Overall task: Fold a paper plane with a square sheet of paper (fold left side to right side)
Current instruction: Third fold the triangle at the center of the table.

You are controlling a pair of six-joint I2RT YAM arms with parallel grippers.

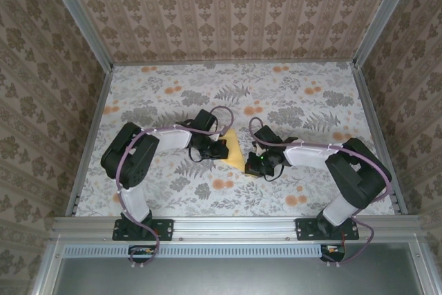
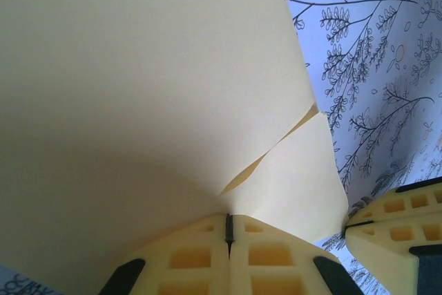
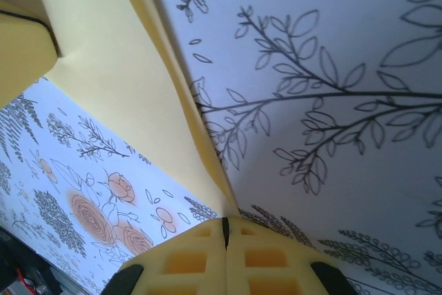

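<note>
The pale-yellow square sheet of paper [image 1: 236,148] stands between my two grippers at the middle of the table, showing from above as a narrow pointed triangle. My left gripper [image 1: 222,147] is shut on its left side. In the left wrist view the sheet [image 2: 138,101] spreads out from the closed left gripper [image 2: 229,220], with two overlapping layers parting at the right. My right gripper [image 1: 251,167] is shut on the sheet's near right corner. The right wrist view shows the sheet [image 3: 103,53] running up and left from the closed right gripper [image 3: 224,222].
A floral cloth covers the table [image 1: 290,94]. Patterned walls close in the back and both sides, with metal rails [image 1: 90,136] along the table's edges. One right gripper finger [image 2: 394,229] sits close beside my left jaws; one left gripper finger [image 3: 21,53] shows at upper left.
</note>
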